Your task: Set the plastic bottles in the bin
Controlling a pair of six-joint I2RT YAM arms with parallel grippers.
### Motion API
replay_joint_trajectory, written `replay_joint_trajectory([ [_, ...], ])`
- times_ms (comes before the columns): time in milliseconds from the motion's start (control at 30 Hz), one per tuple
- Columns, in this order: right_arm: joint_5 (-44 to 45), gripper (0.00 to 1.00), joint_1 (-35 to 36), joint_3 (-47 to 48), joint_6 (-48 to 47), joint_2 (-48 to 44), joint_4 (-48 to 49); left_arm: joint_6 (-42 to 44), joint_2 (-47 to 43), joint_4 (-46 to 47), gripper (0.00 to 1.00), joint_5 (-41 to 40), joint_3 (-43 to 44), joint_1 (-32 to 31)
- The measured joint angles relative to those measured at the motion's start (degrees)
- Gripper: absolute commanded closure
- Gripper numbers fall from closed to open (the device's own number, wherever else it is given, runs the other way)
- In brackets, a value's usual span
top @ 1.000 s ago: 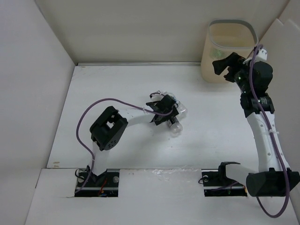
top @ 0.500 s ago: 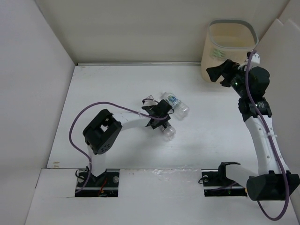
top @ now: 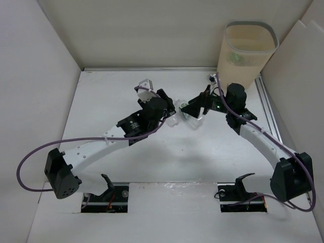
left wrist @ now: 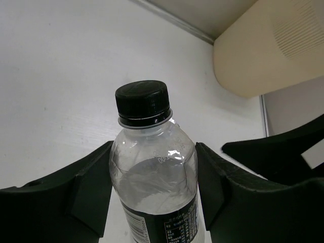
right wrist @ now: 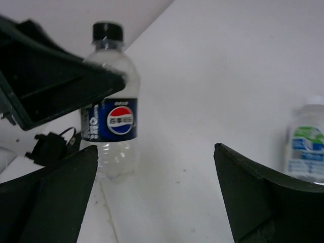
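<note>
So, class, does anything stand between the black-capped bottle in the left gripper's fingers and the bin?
Yes. The open right gripper sits just to the right of the black-capped bottle, on the line toward the bin at the table's far right corner. Past that gripper, nothing visible blocks the way to the bin's open top.

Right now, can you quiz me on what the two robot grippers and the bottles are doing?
1. True or false: the left gripper is closed on the black-capped bottle.
2. The right gripper is: A) open, B) shut on a bottle, C) out of sight.
3. How many bottles show in the right wrist view?
Key: 1 true; 2 A; 3 two, the black-capped bottle and a second bottle at the right edge.
</note>
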Motion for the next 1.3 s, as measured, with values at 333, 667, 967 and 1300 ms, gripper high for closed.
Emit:
replay_joint_trajectory([
  [333,-5.0,0.0,10.7,-0.2,1.4,4.0,13.9,12.7,0.1,7.4,1.0,2.4,3.6,0.3],
  [667,-2.4,0.96,13.5,0.7,2.4,9.2,15.9,14.5,0.5,9.4,0.4,7.0,4.7,0.6],
  [967,4.1,1.0,7.1,8.3,3.1,9.7,11.8,9.6,0.3,6.5,0.0,3.2,9.8,2.4],
  [1300,17.3,0.94,-18.4,44.5,8.5,27.7,5.1,7.6,-7.0,3.8,0.0,-0.2,10.7,6.6],
])
